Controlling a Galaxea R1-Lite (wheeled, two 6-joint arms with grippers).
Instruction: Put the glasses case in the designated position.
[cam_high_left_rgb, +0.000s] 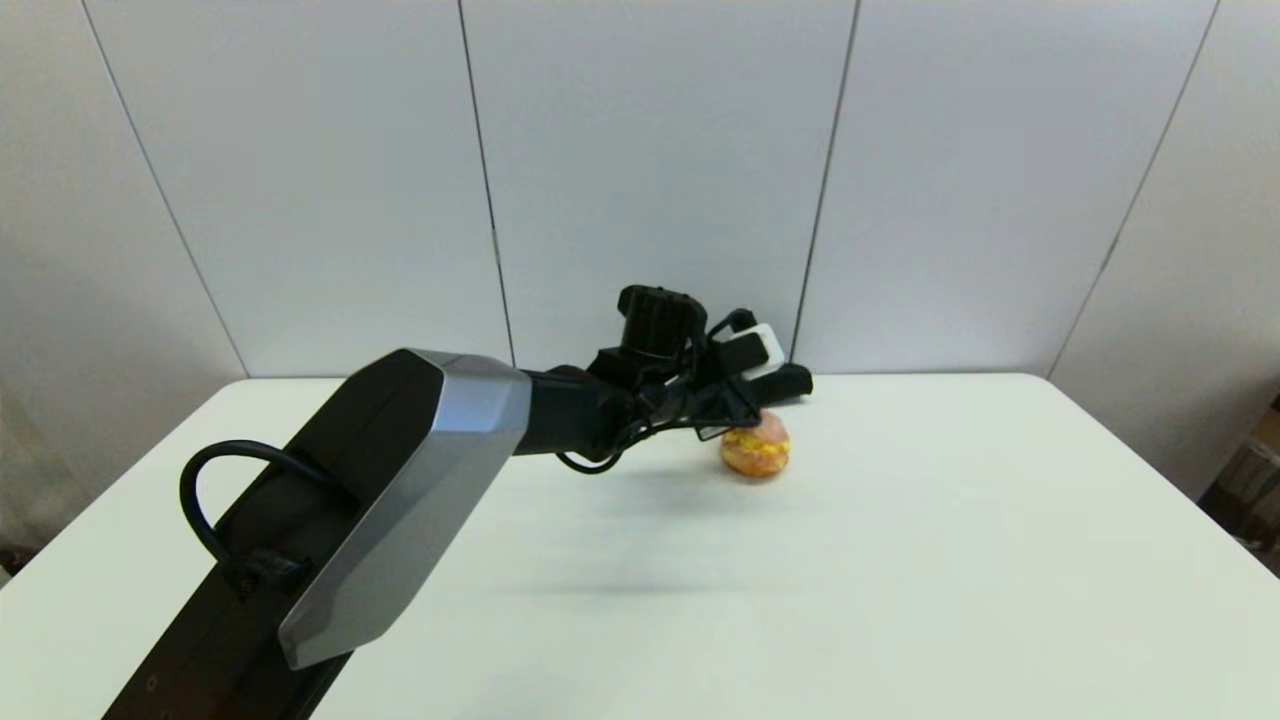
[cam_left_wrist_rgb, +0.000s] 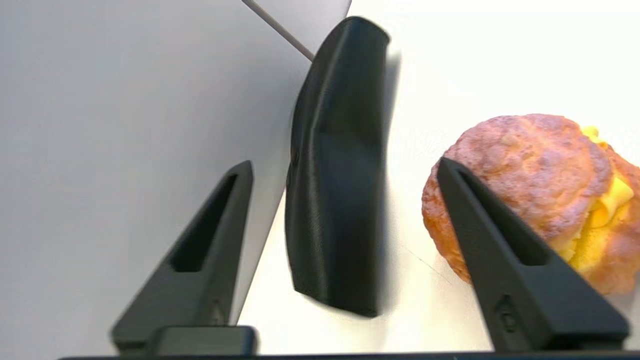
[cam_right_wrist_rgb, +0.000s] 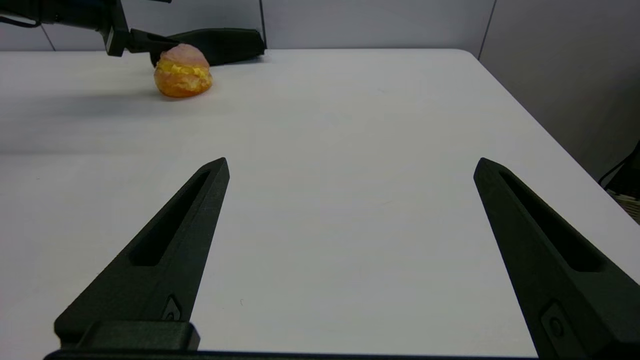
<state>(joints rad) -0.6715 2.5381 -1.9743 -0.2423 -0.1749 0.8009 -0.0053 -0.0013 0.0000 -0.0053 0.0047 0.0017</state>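
The left gripper (cam_left_wrist_rgb: 345, 170), spread wide and gripping nothing, hangs at the far edge of the tabletop (cam_high_left_rgb: 900, 560), its fingers straddling the glasses case (cam_left_wrist_rgb: 340, 180). The case lies against the back wall, at about 12 o'clock from the round pastry (cam_high_left_rgb: 756, 446) and just beside it. The right gripper (cam_right_wrist_rgb: 350, 167) hovers low, spread wide with nothing in it.

The glasses case (cam_left_wrist_rgb: 340, 190) looks matte black with a fine ribbed grain. Just beside it, the pastry (cam_left_wrist_rgb: 525, 185) has a rough, crackled brown crust and glossy yellow filling. The desk (cam_right_wrist_rgb: 350, 175) is smooth and white. Left tool (cam_left_wrist_rgb: 345, 170) fingers (cam_left_wrist_rgb: 505, 260) appear matte black plastic.
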